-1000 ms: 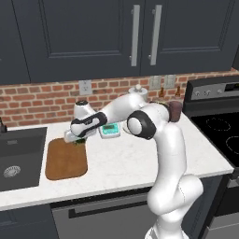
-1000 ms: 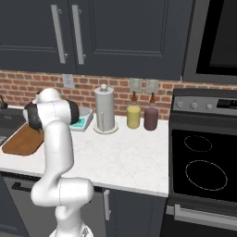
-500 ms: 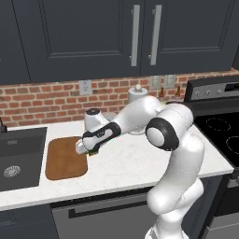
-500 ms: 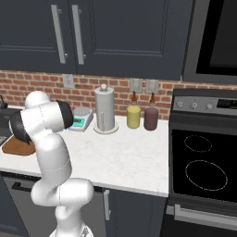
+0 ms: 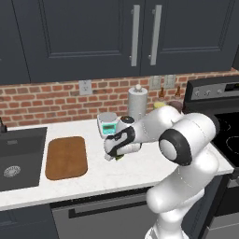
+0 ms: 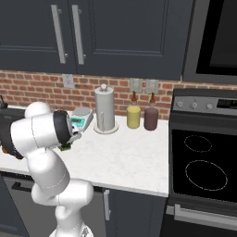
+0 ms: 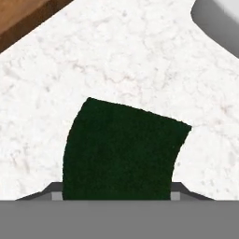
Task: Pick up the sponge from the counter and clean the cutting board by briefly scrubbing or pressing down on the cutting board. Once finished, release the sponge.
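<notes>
Sink basin [image 5: 17,156] sits dark at the far left of the left base view, and just right of it the brown cutting board [image 5: 66,157] lies flat on the white counter [image 5: 140,170], its whole top bare. Half a second ago the hand hovered at the board's right edge; now the gripper [image 5: 116,155] has come away to the right and hangs over open marble at the frame's centre, clear of the board. It is pinched shut on the sponge [image 5: 118,157], a dark green scrap showing under the white hand; in the hand view the sponge [image 7: 122,151] rises between the fingertips as a broad dark green slab, bent slightly, above the marble, with a corner of the board [image 7: 25,16] at upper left and a pale grey rounded edge at upper right. Behind the hand stands the teal kitchen scale [image 5: 107,124], close to the wrist, then the paper towel holder [image 5: 137,101] against the brick wall. In the right base view two bottles [image 6: 133,115] stand further right, before the stove [image 6: 203,169]. Counter in front of the hand, toward the near edge, lies open; between hand and board is a strip of free marble.
</notes>
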